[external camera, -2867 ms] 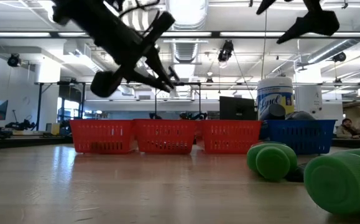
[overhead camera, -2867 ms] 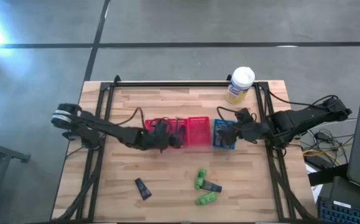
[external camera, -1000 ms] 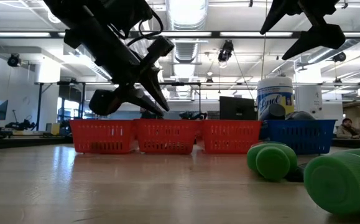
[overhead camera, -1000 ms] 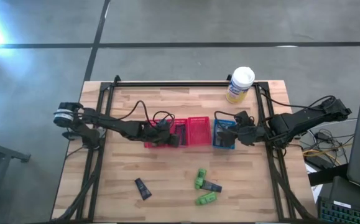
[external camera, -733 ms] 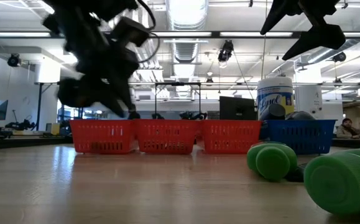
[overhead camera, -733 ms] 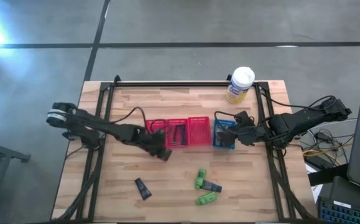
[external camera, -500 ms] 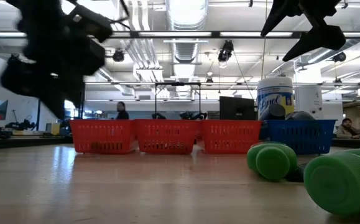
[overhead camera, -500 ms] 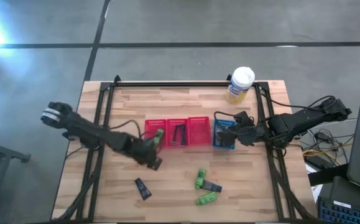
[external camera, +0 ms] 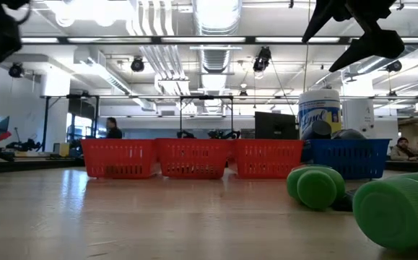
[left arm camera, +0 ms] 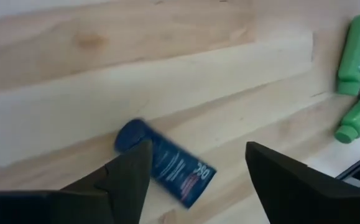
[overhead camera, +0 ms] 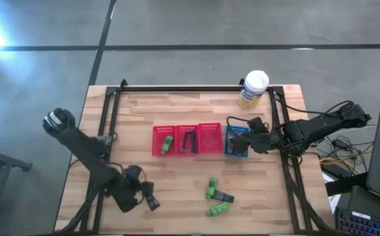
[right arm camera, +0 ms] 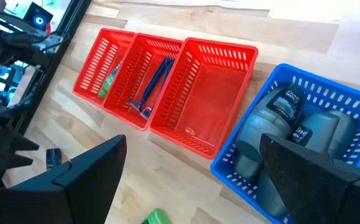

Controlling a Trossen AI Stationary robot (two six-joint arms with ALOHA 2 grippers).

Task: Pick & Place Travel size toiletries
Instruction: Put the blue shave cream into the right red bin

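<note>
A dark blue tube (left arm camera: pixel 167 165) lies flat on the table near the front left, also in the high view (overhead camera: pixel 152 202). My left gripper (left arm camera: pixel 198 180) hovers open above it, one finger on either side, touching nothing. In the high view my left gripper (overhead camera: pixel 144 192) sits at the tube's left. Two green tubes (overhead camera: pixel 212 189) (overhead camera: pixel 218 209) and a dark tube (overhead camera: pixel 226 196) lie near the front centre. A green tube (overhead camera: pixel 167 143) lies in the left red basket (overhead camera: pixel 157 132), and razors (right arm camera: pixel 155 81) lie in the middle one. My right gripper (right arm camera: pixel 192 174) waits open above the blue basket (overhead camera: pixel 230 152), which holds grey bottles (right arm camera: pixel 285 106).
The three red baskets and the blue one stand in a row across the table's middle. A white-and-yellow canister (overhead camera: pixel 253 89) stands at the far right. The right red basket (right arm camera: pixel 214 99) shows a bare floor. Bare wood lies between the dark blue tube and the green tubes.
My left gripper has swung from over the middle red basket toward the table's near left edge, turning about as it went, and now stands over the dark blue tube. A green tube now shows lying in the left red basket. My right gripper has come down a little.
</note>
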